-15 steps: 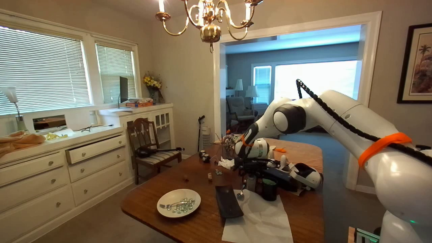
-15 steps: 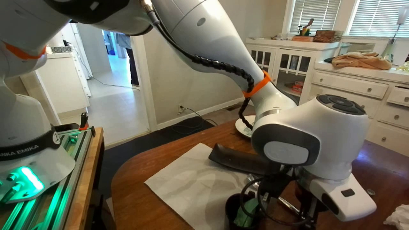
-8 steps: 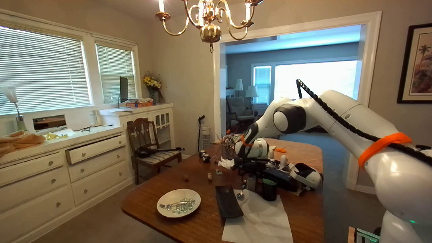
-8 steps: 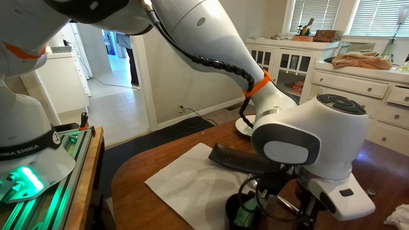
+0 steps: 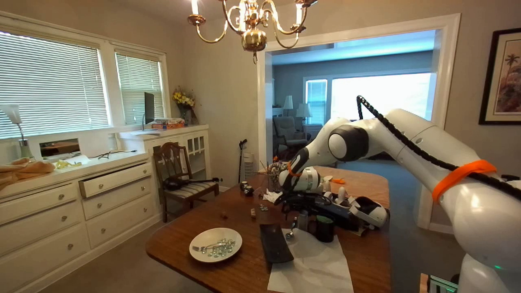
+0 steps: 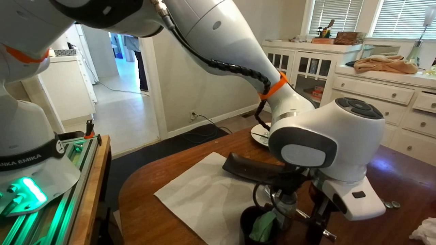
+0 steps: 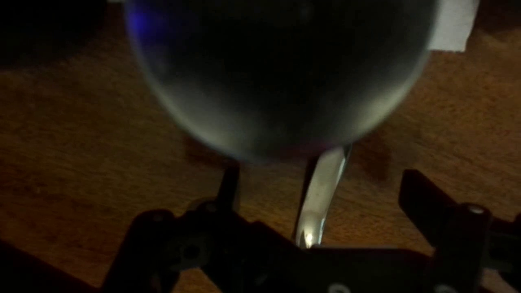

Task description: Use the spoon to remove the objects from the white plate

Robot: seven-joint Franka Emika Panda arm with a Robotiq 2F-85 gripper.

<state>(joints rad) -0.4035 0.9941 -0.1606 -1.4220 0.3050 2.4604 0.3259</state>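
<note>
White plate [image 5: 211,235]: well apart from the claw [image 7: 319,181], off past the dark curved tray [image 5: 276,244].

Claw: spread, gripping nothing.

Jar [image 7: 281,81], glassy, blurred: just in front of the claw in the wrist view. Can't tell touching or apart. Watch for a bump.

Spoon [image 7: 321,195]: right at the claw, handle lined up in the gap between the fingers [image 7: 423,203], about midway, some room left on either side. Key relation, long axis: out from the palm toward the jar, slightly slanted, then hidden behind the jar. Roughly crosswise to the closing line, so probably fine for a pinch. In an exterior view, seems to stick out past the claw at the tail end [image 6: 329,234]; bowl [image 5: 290,235] out on the plate side of the jar. Can't tell whether down around the handle or just above. Check height, then clench.

Bits [image 5: 226,247]: small, pale greenish, glassy, lots, on the plate along with a fork [image 5: 202,248]. No scooping yet, by the look. Likely step in hand: picking up the spoon.
</note>
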